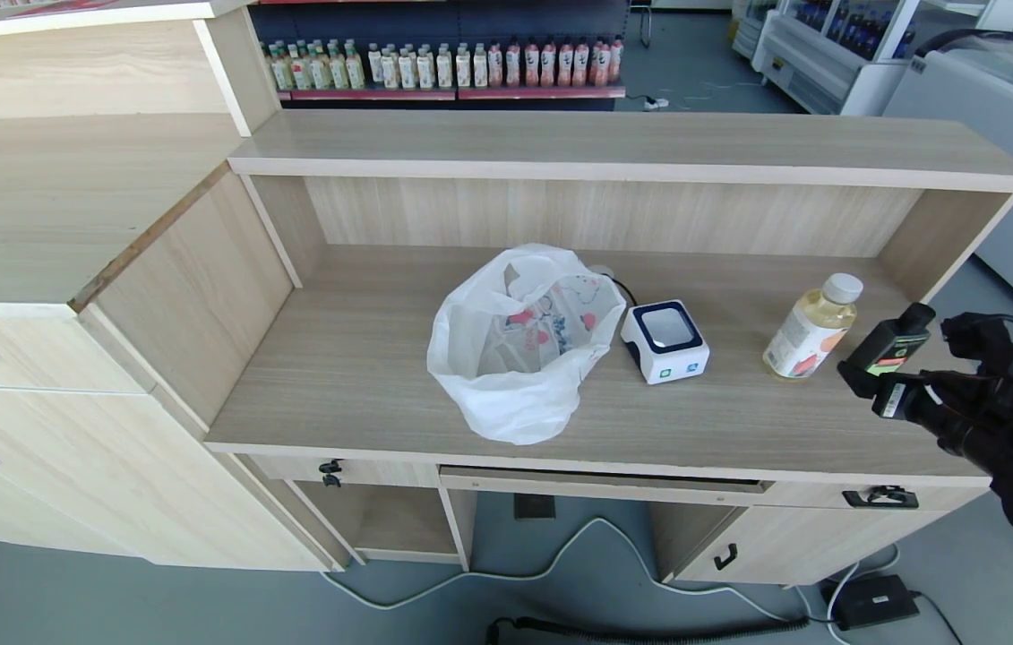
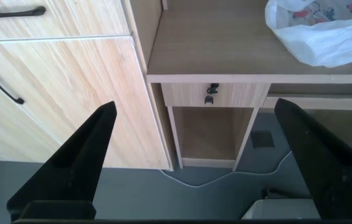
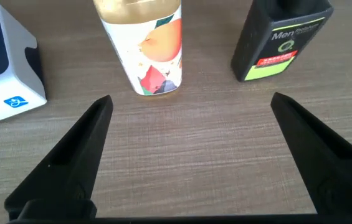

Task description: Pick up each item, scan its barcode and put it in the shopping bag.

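Shopping bag (image 1: pixel 515 345), white thin plastic with its mouth open upward, sits crumpled at the middle of the light-wood tabletop (image 1: pixel 354 385), some printed packaging visible inside it. Touching or just beside its right side stands the barcode scanner (image 1: pixel 664 341), a small white box with a dark-framed window tilted upward and a black cable (image 1: pixel 622 288) running off behind it.

Farther right, well apart from the scanner, a drink bottle (image 1: pixel 811 328) of pale yellow liquid with a white cap and a fruit-printed label stands upright. Just right of it stands a black bottle (image 1: pixel 891 344) with a green and red label, also upright.

The right tool (image 3: pixel 191 102) is held low over the right part of the tabletop, its two black fingers spread wide and gripping nothing. Both bottles stand just beyond its fingertips, and the scanner is off to one side.

The left tool (image 2: pixel 195 106), fingers likewise spread and holding nothing, hangs in front of the counter's left end above the grey floor (image 2: pixel 163 199), facing the cabinet drawers (image 2: pixel 51 81) with their black handles. A corner of the bag shows on the tabletop above.
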Robot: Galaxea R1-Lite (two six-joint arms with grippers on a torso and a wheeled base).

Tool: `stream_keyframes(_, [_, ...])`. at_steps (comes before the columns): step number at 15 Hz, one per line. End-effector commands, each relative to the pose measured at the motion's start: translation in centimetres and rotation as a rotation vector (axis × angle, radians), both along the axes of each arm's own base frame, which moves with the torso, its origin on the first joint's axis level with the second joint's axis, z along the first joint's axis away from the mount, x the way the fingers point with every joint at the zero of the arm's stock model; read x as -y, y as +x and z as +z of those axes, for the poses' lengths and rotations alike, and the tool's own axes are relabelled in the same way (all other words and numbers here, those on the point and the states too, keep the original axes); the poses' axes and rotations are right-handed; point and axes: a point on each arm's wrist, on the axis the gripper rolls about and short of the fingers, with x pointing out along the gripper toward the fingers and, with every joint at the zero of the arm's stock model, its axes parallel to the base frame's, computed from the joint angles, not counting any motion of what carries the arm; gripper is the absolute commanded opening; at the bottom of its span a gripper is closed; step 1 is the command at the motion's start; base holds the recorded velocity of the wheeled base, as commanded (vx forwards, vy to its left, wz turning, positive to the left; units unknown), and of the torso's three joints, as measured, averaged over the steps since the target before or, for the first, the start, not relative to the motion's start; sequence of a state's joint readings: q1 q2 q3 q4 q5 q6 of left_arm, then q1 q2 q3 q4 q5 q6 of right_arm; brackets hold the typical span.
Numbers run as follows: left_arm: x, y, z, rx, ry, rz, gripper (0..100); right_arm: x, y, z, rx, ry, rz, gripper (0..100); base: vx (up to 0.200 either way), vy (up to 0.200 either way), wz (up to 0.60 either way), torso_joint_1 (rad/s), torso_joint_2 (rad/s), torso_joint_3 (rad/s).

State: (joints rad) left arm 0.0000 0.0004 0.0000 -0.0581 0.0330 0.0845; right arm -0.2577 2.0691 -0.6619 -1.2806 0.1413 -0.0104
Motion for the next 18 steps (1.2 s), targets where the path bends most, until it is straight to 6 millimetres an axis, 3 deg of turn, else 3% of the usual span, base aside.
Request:
stream_keyframes(1, [0.0,0.0,0.0,0.001,0.000,0.001,100,-0.6,2.3,-1.2,-0.015,0.005,0.043,100,0.000,0.000,0.00,0.000,0.00,0.000])
stream_keyframes(4, [0.0,0.0,0.0,0.001,0.000,0.001,100,-2.1,4.6,-0.2,0.013,-0.002,0.092,100,0.000,0.000,0.00,0.000,0.00,0.000])
stream_keyframes(9, [0.0,0.0,0.0,0.001,0.000,0.001,100,-2.5,7.8,0.9,0.010,-0.098,0.117,100,0.000,0.000,0.00,0.000,0.00,0.000])
stream_keyframes(14, [0.0,0.0,0.0,0.001,0.000,0.001,100,-4.3,8.9,0.8,0.013,-0.110,0.161,100,0.000,0.000,0.00,0.000,0.00,0.000])
stream_keyframes(18, [0.0,0.0,0.0,0.001,0.000,0.001,100,-4.5,9.5,0.4,0.007,-0.120,0.090,100,0.000,0.000,0.00,0.000,0.00,0.000])
